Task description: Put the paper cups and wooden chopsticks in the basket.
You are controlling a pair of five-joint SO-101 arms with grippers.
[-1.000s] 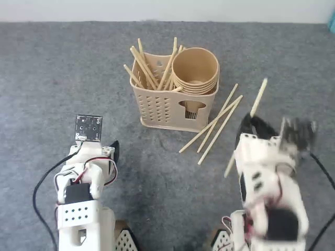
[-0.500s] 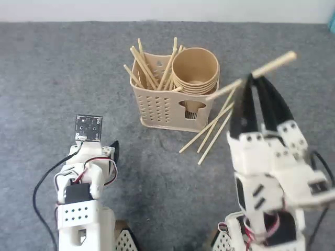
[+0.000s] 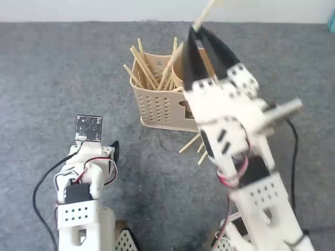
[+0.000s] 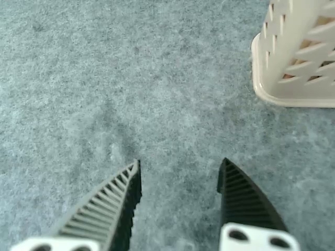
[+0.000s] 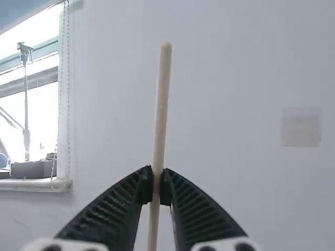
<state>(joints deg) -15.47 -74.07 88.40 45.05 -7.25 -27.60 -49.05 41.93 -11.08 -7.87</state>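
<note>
While right gripper (image 3: 194, 29) sits clamped on one wooden chopstick (image 3: 207, 10), high above basket (image 3: 162, 107), I judge step as carry-to-drop; stick stands upright between jaws in right wrist view; next move calls for lowering tip into basket, then release; loose chopsticks (image 3: 189, 144) lie on grey mat (image 3: 63, 63) just beside basket, not yet collected; left gripper (image 4: 180, 167) spread apart, empty, low over mat; no legible writing I can make out.

A grey, felt-like tabletop (image 4: 131, 78) spreads under and ahead of the left fingers (image 4: 112, 209); a white wall (image 5: 235, 63) rises beyond the right fingers (image 5: 193, 209); a bright window (image 5: 31, 104) lies to one side of them, a pale square plate (image 5: 301, 127) to the other.
</note>
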